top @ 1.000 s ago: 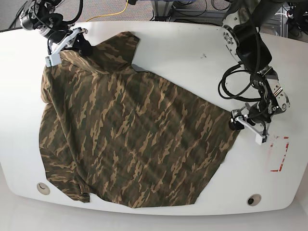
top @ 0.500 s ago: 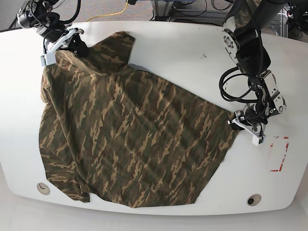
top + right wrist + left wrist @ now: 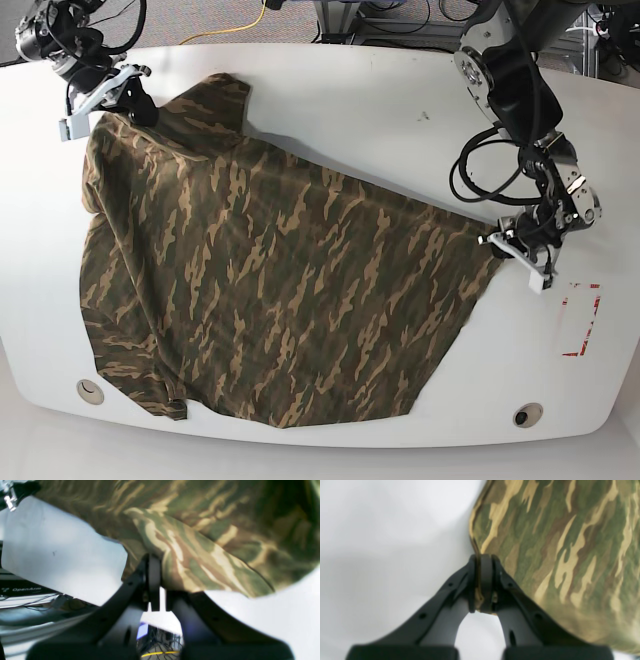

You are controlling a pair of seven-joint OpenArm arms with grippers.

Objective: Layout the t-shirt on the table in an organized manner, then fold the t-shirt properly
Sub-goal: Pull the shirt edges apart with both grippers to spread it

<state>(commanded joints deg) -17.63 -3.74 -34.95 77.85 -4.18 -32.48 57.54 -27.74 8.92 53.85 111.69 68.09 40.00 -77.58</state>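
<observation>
Soft camouflage-print t-shirt [image 3: 270, 290] lies spread on glossy white table [image 3: 380, 110]; left gripper [image 3: 483, 580] is clamped on its hem corner, right gripper [image 3: 156, 585] pinches a shoulder fold — cloth stretches diagonally between both, ahead of each set of jaws.

The right gripper [image 3: 120, 95] has dragged the t-shirt [image 3: 270, 290] corner farther right.
</observation>
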